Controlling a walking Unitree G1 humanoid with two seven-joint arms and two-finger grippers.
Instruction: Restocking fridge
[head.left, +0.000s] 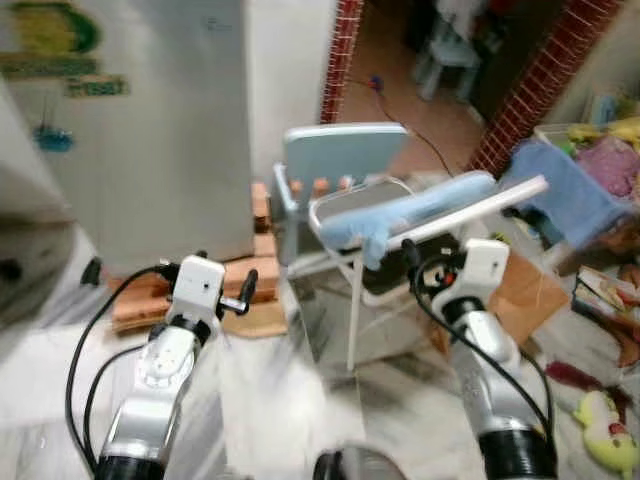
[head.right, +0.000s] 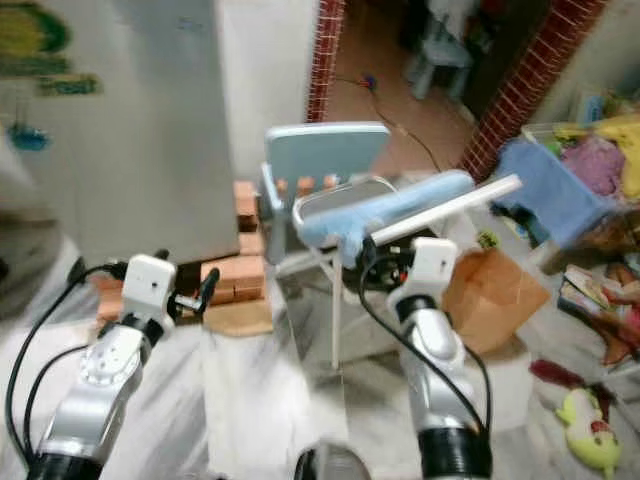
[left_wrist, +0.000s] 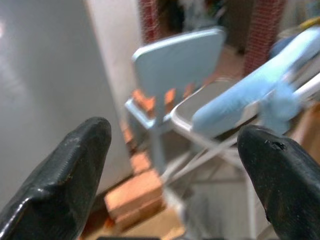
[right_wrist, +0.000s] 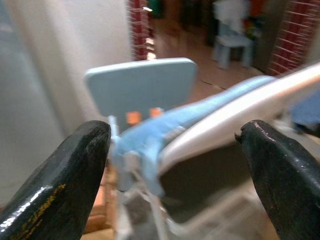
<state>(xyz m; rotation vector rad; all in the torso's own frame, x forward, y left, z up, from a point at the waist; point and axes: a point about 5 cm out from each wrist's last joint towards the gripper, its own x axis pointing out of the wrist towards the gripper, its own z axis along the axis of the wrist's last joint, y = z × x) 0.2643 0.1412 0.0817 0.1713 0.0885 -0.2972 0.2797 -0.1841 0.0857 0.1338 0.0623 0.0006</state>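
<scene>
The fridge (head.left: 150, 130) stands ahead and to your left with its door closed, nearer the left claw (left_wrist: 175, 165) than the right claw (right_wrist: 175, 165), both spread wide and empty, while the pale blue chair (head.left: 345, 160) sits straight ahead between them.

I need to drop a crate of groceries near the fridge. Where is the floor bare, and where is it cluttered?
Bare marble floor lies between the two arms, bordered by the brick stack and the fridge ahead. The right side is crowded: light blue chair, folding stand, cardboard box, and toys.
</scene>
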